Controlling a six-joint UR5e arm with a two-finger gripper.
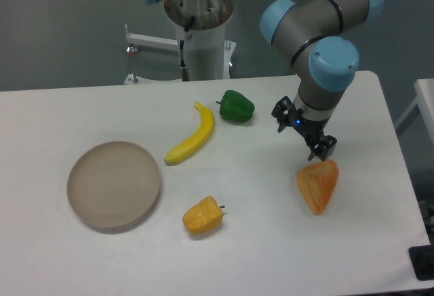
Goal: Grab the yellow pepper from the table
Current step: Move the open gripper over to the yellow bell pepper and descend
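The yellow pepper (203,216) is small, lobed and yellow-orange with a short dark stem pointing right. It lies on the white table (258,255) near the front, a little left of centre. My gripper (303,133) hangs over the right part of the table, far to the upper right of the pepper. It sits just above an orange wedge-shaped piece (318,184). Its two black fingers stand apart with nothing between them.
A yellow banana (191,135) lies near the table's middle and a green pepper (236,106) behind it. A round beige plate (114,184) sits at the left. The arm's base column (201,25) stands behind the table's far edge.
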